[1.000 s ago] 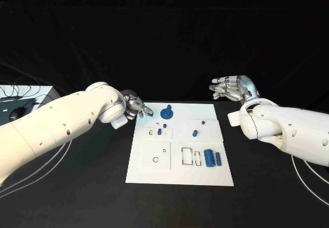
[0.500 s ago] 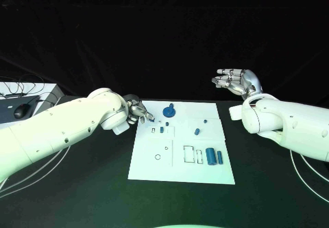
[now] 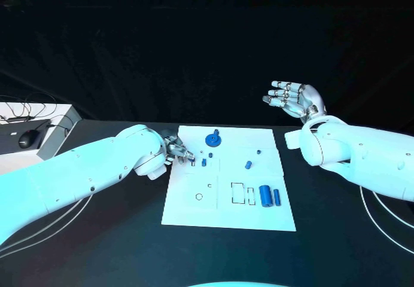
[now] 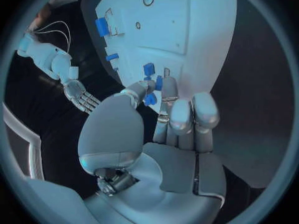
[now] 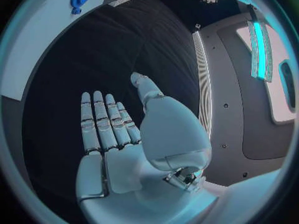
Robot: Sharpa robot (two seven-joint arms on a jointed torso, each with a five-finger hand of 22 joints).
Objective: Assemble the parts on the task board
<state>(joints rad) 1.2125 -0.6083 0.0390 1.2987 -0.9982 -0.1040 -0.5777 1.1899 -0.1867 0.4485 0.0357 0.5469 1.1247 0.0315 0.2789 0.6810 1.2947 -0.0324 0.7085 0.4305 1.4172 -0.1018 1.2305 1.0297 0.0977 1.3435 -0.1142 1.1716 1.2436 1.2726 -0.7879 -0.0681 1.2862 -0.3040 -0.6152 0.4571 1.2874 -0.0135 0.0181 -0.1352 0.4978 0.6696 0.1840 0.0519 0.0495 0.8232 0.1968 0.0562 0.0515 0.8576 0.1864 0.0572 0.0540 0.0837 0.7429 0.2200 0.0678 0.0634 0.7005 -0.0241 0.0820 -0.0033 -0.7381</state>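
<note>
The white board point(image 3: 226, 209) lies flat in the middle of the black counter point(image 3: 112, 239), a little below the centre of the head view. Small blue parts sit on it: a round toothed wheel point(image 3: 212, 140) near its upper edge, a short peg point(image 3: 203, 162) left of centre, another small piece point(image 3: 247, 164) to the right of that, and two upright cylinders point(image 3: 270, 196) side by side toward the lower right.

The left hand point(image 3: 179, 150) reaches in from the left to the board's upper left corner. In the left wrist view, its thumb and a fingertip point(image 4: 167, 84) pinch a small blue part point(image 4: 158, 82) just above the board, close to another blue peg.

The right hand point(image 3: 292, 100) is raised in the upper right of the head view, well apart from the board. Its fingers point(image 5: 102, 122) are spread flat and hold nothing.
</note>
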